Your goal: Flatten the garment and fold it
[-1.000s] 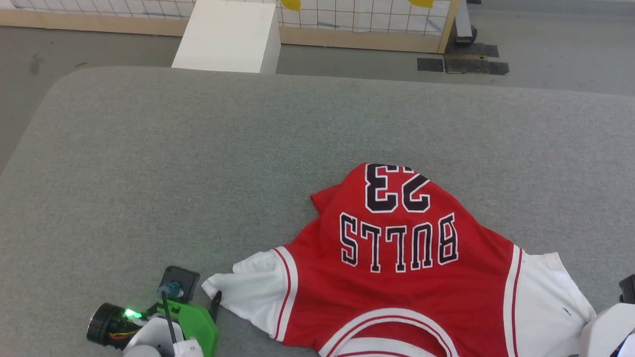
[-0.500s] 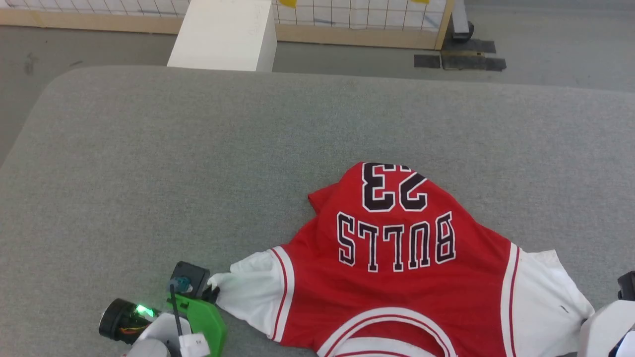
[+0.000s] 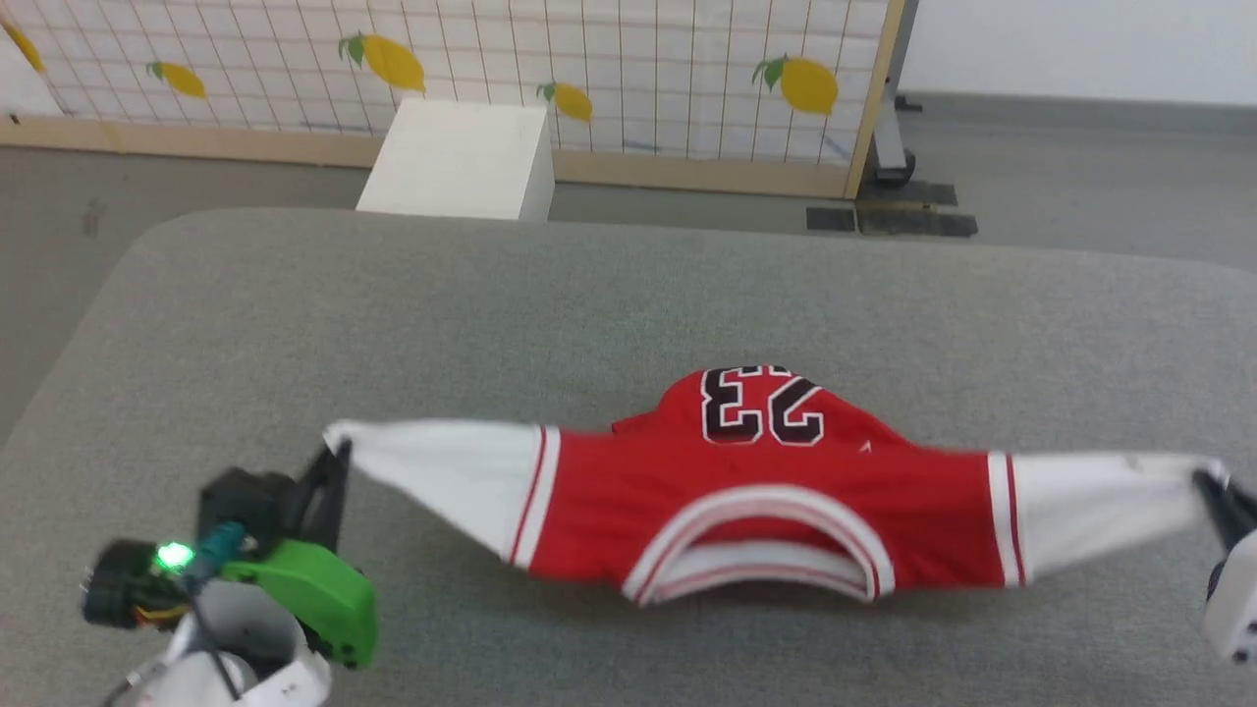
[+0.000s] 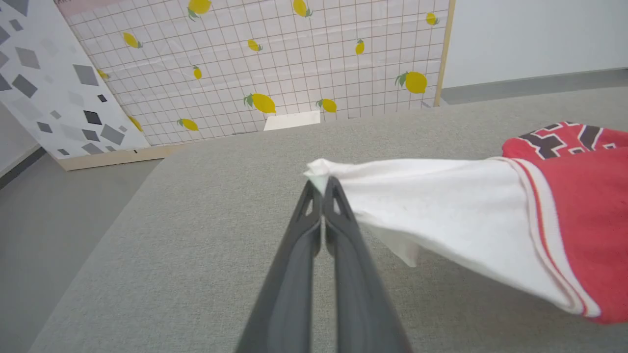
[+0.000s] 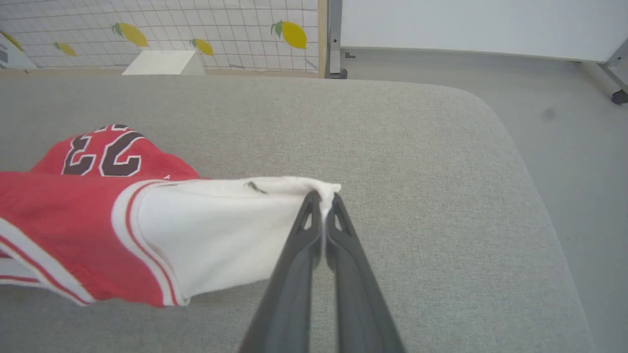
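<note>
The garment (image 3: 766, 491), a red shirt with white sleeves and a black "23", hangs stretched wide above the grey table, its collar toward me and its far part resting on the surface. My left gripper (image 3: 339, 452) is shut on the tip of the left white sleeve (image 4: 441, 206); in the left wrist view the left gripper (image 4: 321, 184) pinches the cloth between closed fingers. My right gripper (image 3: 1206, 483) is shut on the tip of the right white sleeve (image 5: 216, 230), and the right wrist view has that gripper (image 5: 323, 196) clamped on the corner.
The grey padded table (image 3: 589, 304) spreads wide on all sides of the shirt. Beyond its far edge stand a white box (image 3: 462, 162) and a lemon-patterned grid screen (image 3: 589, 59) on the floor. The table's right edge (image 5: 535, 196) drops to grey floor.
The left gripper shut on the left sleeve tip. Both grippers have lifted and drawn the sleeves apart, so the shirt is raised and stretched. The head camera has tilted up.
</note>
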Tool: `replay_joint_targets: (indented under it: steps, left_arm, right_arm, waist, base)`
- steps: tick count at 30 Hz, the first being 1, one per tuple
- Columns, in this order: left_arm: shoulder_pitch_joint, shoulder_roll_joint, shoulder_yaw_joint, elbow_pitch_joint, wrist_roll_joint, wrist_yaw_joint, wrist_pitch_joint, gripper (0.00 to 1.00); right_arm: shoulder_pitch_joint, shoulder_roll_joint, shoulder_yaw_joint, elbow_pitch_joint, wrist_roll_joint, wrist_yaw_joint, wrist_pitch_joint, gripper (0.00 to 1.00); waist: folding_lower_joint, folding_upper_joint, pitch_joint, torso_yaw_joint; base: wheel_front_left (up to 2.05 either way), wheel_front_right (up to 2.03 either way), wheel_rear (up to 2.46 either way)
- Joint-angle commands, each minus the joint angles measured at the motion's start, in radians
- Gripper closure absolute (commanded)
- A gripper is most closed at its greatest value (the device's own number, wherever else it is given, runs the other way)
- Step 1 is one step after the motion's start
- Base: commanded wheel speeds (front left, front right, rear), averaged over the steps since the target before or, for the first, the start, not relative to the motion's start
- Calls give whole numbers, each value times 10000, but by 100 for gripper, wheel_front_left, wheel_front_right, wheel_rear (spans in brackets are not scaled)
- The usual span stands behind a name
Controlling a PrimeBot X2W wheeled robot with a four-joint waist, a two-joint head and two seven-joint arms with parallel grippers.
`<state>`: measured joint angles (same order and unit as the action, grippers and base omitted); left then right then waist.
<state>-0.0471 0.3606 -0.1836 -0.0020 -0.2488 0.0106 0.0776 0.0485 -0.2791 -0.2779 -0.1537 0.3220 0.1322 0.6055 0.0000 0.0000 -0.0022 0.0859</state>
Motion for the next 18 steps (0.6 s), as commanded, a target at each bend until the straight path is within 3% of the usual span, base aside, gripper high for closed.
replay_joint_targets:
  steps: [1,9,12,18]
  left_arm:
    - [-6,120,174,-418,-171,136,-64,100]
    - [-925,353,1288,-3114,-603,622,7,100]
    - [-2040,568,1858,-3908,-850,715,63,100]
    - [-4462,1107,2178,-3517,-933,589,342,100]
  right_arm:
    - [-353,-152,22,-312,238,-15,-106,100]
    - [-2157,-1012,128,-1708,1209,-15,-66,100]
    - [-3399,-1378,384,-1875,1471,-15,49,100]
    - [-5832,-1990,1103,-1118,1606,-15,13,100]
  waist:
    - [0,0,-190,-51]
    - [0,0,-339,-226]
    - [0,0,-229,-341]
    - [0,0,402,-597]
  base:
    - [0,0,0]
    - [0,0,0]
    - [0,0,0]
    - [0,0,0]
